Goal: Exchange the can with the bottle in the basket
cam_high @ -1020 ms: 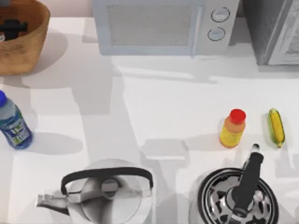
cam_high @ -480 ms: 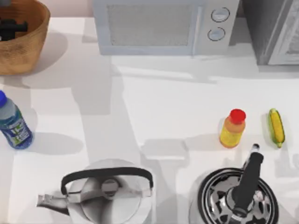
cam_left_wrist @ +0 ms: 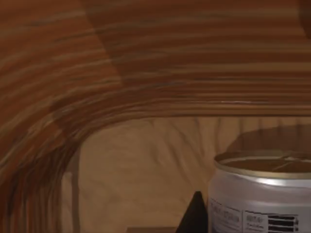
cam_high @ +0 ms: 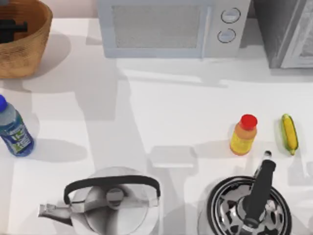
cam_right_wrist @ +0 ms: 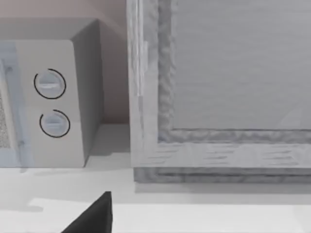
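Between the earlier frames and this one, my left gripper (cam_high: 11, 29), a dark shape inside the basket (cam_high: 34, 46) at the table's (cam_high: 171, 112) far left corner, had shifted slightly toward the left edge of the top view. From the left wrist camera, the can (cam_left_wrist: 262, 194) stood upright on the basket's tan floor, its dull gold top visible, with one dark fingertip (cam_left_wrist: 194, 216) just beside its wall; whether I was clenched on it or released could not be told. The ribbed orange-brown wall curved behind it. The bottle (cam_high: 13, 128), blue-capped, lay outside the basket near the table's left edge, well apart from the can. A yellow-orange bottle (cam_high: 243, 134) and a corn cob (cam_high: 289, 133) sat at the right, with a kettle (cam_high: 112, 203) and a pan (cam_high: 249, 210) along the near edge. My right arm stayed parked, its wrist camera facing the microwave (cam_right_wrist: 53, 102) and one dark fingertip (cam_right_wrist: 95, 216).
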You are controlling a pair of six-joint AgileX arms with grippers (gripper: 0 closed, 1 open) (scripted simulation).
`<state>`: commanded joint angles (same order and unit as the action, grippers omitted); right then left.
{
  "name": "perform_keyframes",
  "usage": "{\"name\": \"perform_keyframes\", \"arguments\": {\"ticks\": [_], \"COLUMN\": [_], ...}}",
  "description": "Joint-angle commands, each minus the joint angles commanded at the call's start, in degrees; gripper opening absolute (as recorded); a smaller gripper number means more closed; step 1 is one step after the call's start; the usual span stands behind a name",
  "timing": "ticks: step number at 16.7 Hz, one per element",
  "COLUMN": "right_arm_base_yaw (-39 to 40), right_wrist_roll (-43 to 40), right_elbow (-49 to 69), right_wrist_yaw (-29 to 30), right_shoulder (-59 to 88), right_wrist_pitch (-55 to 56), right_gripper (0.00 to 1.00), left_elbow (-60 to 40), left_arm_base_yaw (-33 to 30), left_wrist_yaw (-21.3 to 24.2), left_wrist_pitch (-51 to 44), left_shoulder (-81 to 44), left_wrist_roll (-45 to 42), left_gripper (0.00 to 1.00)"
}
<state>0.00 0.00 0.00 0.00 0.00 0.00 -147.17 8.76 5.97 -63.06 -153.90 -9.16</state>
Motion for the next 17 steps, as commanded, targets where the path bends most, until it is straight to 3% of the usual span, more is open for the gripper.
{"name": "perform_keyframes", "arguments": {"ticks": [3,7,17], "right_arm_base_yaw": [0.00,0.00,0.00], "right_wrist_roll": [0.00,0.00,0.00], "right_elbow": [0.00,0.00,0.00], "right_wrist_yaw": [0.00,0.00,0.00], "right_shoulder": [0.00,0.00,0.00], "right_wrist_pitch": [0.00,0.00,0.00], "right_gripper": [1.00,1.00,1.00], "left_elbow": [6.75,23.93,88.94], "left_arm_base_yaw": [1.22,2.56,-0.04], "left_wrist_yaw": [-1.13,-2.98,-6.10], "left_wrist_pitch": [4.71,14.32,43.05], "left_shoulder": [6.75,24.23,92.58], "left_wrist_roll": [-0.21,-0.95,-0.01], "left_gripper": [0.00,0.00,0.00]}}
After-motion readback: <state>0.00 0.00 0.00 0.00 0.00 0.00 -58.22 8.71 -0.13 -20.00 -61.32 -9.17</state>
